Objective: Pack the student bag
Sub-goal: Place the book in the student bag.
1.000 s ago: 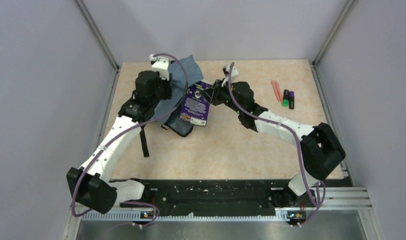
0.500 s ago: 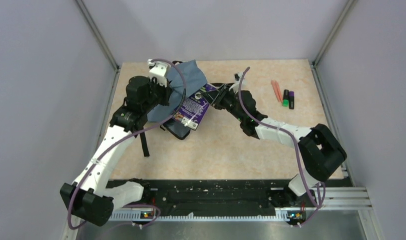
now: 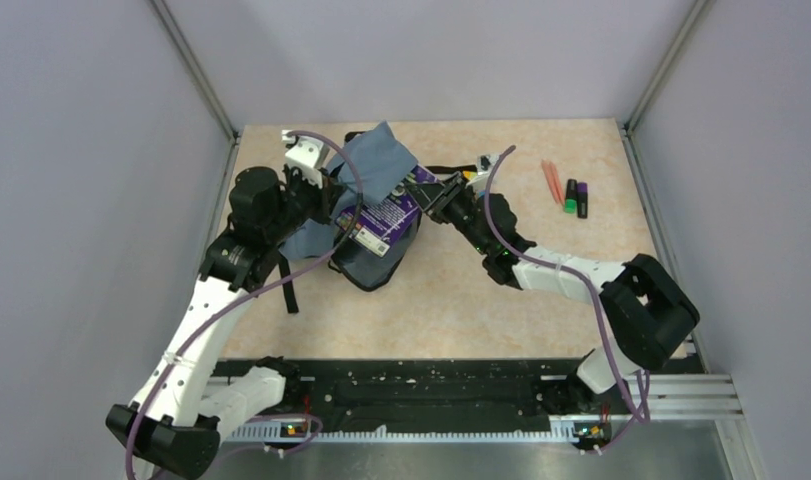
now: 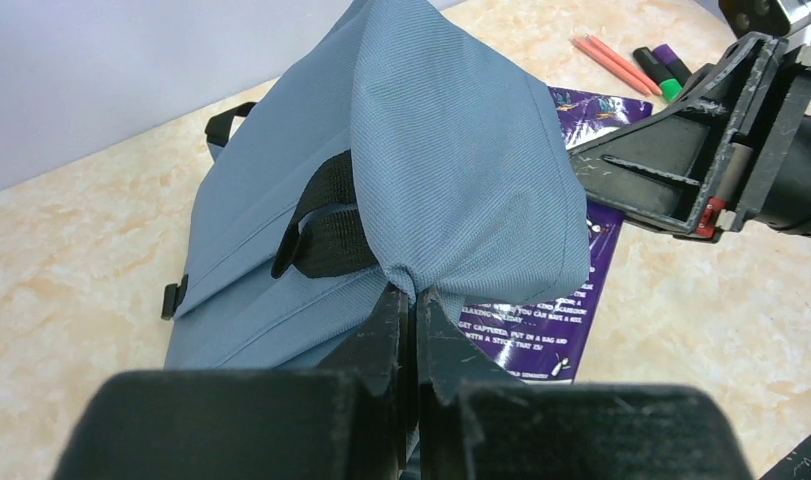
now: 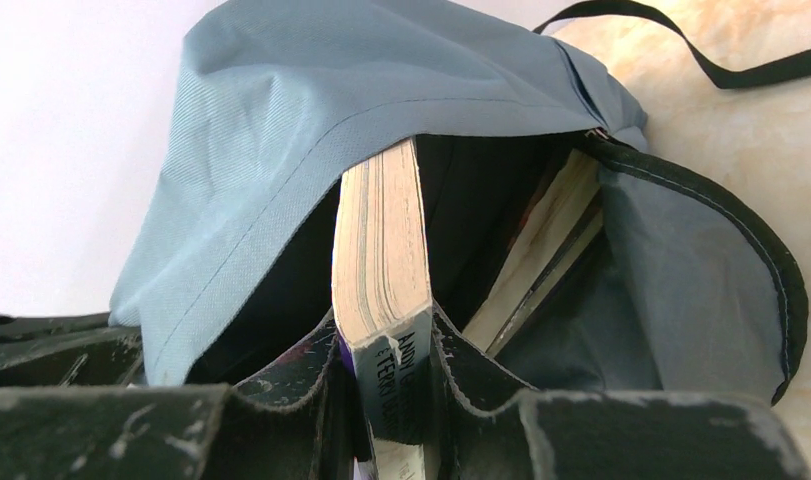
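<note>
The counter (image 3: 461, 300) carries the student bag (image 4: 451, 150) at its far left-centre, with the mouth facing my right arm. A purple-covered book (image 5: 381, 240) sits partly inside the mouth, beside a second book (image 5: 541, 250) already in the bag.

My left tool (image 4: 413, 295) is closed tight on a small pinch of the top flap and lifts it to hold the mouth open. My right tool (image 5: 386, 340) is clamped across the book's near end.

Hazards:
- If the small fabric pinch slips, the flap drops onto the book and blocks entry.
- If the book's leading corner catches the hem or the second book, the soft bag is likely to slide instead of filling.
- The two tools work close together, so contact is possible.

The highlighters (image 3: 576, 197) and pencils (image 3: 552, 180) lie well apart to the right, unpacked.
</note>
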